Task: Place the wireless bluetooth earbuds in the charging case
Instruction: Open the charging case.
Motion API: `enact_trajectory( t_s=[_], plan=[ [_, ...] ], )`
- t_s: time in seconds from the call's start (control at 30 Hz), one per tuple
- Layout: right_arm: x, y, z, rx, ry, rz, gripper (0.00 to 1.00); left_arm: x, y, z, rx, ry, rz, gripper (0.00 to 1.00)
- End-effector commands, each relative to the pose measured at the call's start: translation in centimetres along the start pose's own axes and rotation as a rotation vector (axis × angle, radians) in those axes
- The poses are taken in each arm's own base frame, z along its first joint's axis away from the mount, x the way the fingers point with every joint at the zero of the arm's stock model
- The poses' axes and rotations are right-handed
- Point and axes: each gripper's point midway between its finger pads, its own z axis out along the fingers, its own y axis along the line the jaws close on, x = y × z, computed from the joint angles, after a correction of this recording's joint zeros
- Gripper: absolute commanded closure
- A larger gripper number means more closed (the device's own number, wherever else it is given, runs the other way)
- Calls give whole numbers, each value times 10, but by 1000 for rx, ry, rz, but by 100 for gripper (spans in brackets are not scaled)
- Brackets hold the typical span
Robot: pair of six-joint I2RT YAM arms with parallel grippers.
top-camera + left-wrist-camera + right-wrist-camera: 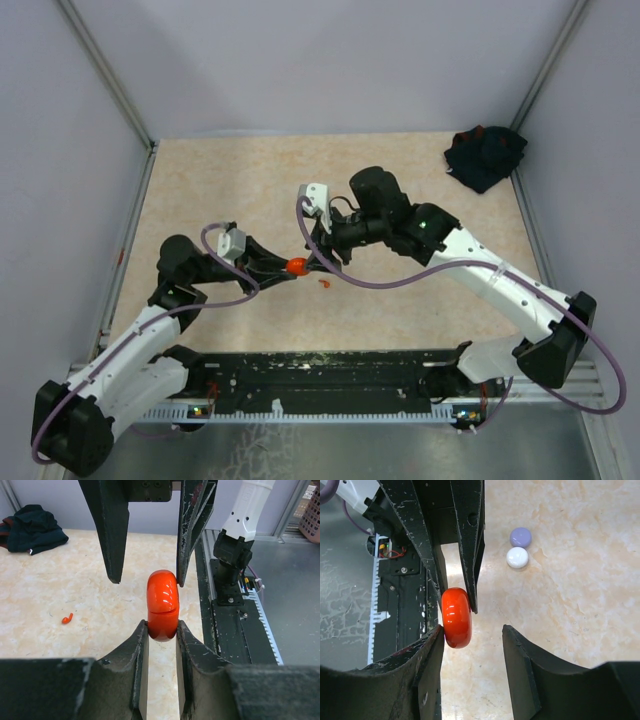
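Your L fingers [136, 655] are clenched on the orange case [162, 605]. They pinch its lower end, w/ the case standing on edge, lid looking closed along the seam across its middle. Your R fingers [520, 665] are released and spread wide either side of that case. One tip touches its rim; the other stands apart from it. In the top view both sets of fingers meet at approx the ctr of the frame.

One red earbud [323, 284] lies loose on the surface [200, 190], just lower right of the case in the top view and at mid left in the L wrist view. It's apart from both sets of fingers.

The surface is beige w/ a marbled pattern. A lavender disc [520, 537] and a white disc [517, 557] sit just beside each other at upper right of the R wrist view. A dark cloth [485, 155] lies crumpled at the surface's upper right corner in the top view.

Plain pale walls [330, 60] close in the far side and both flanks. Metal posts [105, 75] run diagonally toward the upper corners of the frame. A black rail [330, 372] runs along the bottom of the top view btw the two arm bases.
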Motion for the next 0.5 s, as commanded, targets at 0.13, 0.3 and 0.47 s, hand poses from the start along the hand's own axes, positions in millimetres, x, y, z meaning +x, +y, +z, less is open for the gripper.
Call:
enact_trajectory(
  t_s=[0.13, 0.3, 0.47],
  plan=[
    [-19, -15, -11, 117, -55, -39, 50, -10, -15, 2, 71, -11, 78, 100],
    [-18, -21, -11, 145, -54, -33, 50, -10, -17, 3, 81, -12, 90, 100],
    [-20, -23, -13, 161, -61, -34, 50, -10, -18, 3, 84, -12, 96, 100]
  ],
)
